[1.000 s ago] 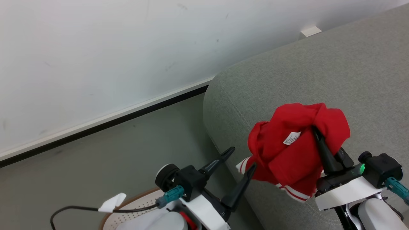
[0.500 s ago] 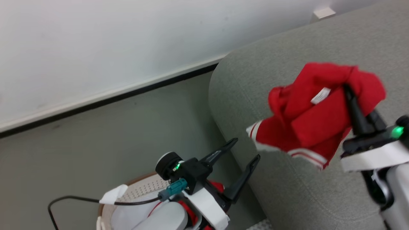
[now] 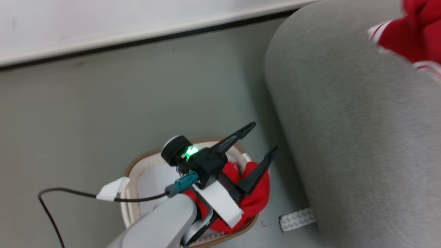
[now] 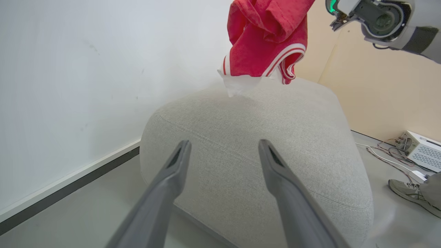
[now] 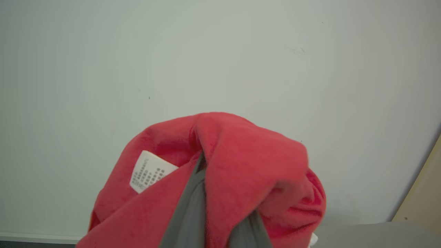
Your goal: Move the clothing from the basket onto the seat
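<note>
Clothing (image 4: 267,38) clenched in right gripper (image 5: 203,168) above seat (image 4: 310,137); left gripper (image 3: 264,137) splayed over basket (image 3: 132,168); shoe (image 4: 406,191) near seat.

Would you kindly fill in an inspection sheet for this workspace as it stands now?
Surface: grey sofa, standing beside the basket.
Job's things: held garment, red, hangs over the sofa; contact cannot be told. Second garment lies in the basket.
Clutter: tape strip on the floor; white box.
Grippers: left gripper open above the basket, holding nothing; right gripper shut on the held garment.
Cables: black cable with a white tag at the left arm; loose wires by the box.
Surroundings: white wall; a person's shoe.
</note>
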Robot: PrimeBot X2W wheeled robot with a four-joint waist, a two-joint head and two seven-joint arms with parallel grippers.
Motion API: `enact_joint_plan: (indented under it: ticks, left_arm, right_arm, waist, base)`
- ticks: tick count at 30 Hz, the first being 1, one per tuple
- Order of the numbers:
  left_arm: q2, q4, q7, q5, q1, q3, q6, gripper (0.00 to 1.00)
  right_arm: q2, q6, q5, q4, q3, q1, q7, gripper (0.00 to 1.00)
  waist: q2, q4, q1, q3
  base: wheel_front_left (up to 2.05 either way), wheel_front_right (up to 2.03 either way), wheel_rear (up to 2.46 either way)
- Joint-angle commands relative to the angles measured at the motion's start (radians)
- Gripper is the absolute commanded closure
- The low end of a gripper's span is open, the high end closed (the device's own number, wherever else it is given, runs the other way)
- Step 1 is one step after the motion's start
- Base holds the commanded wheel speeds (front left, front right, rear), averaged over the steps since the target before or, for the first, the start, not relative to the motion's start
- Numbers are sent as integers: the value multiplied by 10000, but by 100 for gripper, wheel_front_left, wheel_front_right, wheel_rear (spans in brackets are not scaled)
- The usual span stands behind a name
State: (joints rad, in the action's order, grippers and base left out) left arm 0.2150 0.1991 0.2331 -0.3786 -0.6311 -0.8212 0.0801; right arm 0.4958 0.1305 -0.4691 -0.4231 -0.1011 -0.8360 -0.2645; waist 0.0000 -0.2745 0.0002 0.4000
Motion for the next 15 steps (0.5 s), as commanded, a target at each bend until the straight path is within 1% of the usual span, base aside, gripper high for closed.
enact_joint_plan:
  ticks: [1, 3, 5, 9, 11, 15]
  left_arm:
    - [63, -45, 22, 97, -153, 32, 17, 0]
    - [39, -115, 39, 146, -321, 23, 42, 0]
    - [-5, -165, 65, 204, -493, -16, 80, 0]
    - [-35, -253, 152, 230, -683, 81, 54, 0]
    - [-8, -254, 147, 269, -733, 66, 71, 0]
    - [-23, -206, 212, 287, -856, 45, 99, 0]
  right_arm:
    - [93, 7, 64, -93, 58, -206, 3, 100]
    - [458, 7, 100, -634, 133, -594, 6, 100]
    - [975, 4, -13, -1333, 107, -1048, 0, 100]
    - [1594, 4, 161, -2658, 145, -1611, 166, 100]
    - [1807, 4, 246, -3289, 71, -1880, 348, 100]
    - [2031, 4, 372, -4548, -384, -2168, 1194, 100]
  waist:
    - [0, 590, -2, 651]
    - [0, 838, -2, 949]
    - [0, 1104, -2, 1195]
    - [0, 1498, -2, 1654]
    - [0, 1643, -2, 1859]
    - [0, 1843, -2, 2153]
  base:
    - [0, 0, 0]
    - [0, 0, 0]
    - [0, 0, 0]
    - [0, 0, 0]
    - [0, 0, 0]
    - [0, 0, 0]
